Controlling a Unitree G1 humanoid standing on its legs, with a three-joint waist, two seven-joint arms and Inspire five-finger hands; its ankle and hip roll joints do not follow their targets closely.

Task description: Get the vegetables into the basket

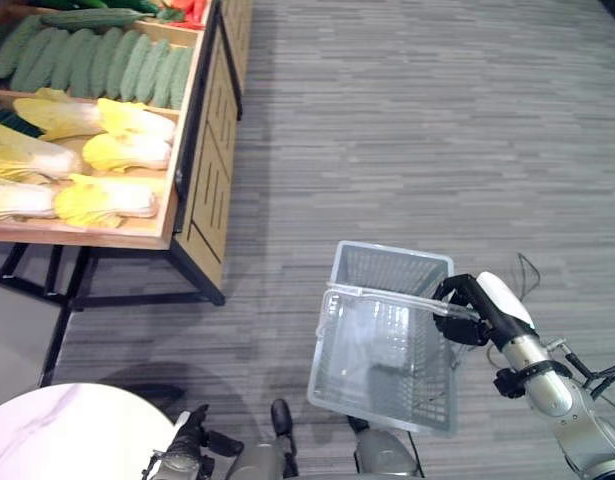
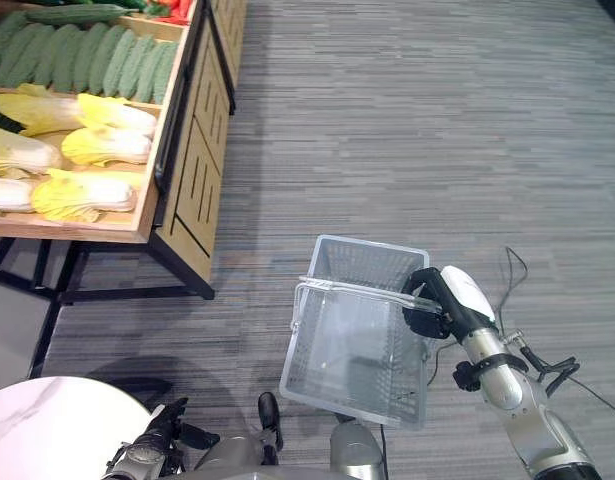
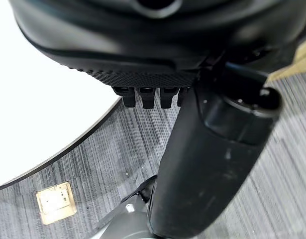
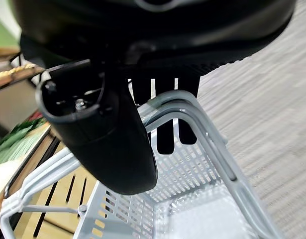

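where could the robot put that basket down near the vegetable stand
The grey carpet between the wooden stand and the basket held by the right hand lies bare. The white round table by the left hand has a free top. The stand's trays are crowded with cabbages and cucumbers.

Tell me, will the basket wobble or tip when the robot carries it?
It may swing a bit: the right hand holds the basket only by its thin handles, so it hangs below them. It looks light, with mesh walls and nothing inside. It seems stiff, keeping its boxy shape.
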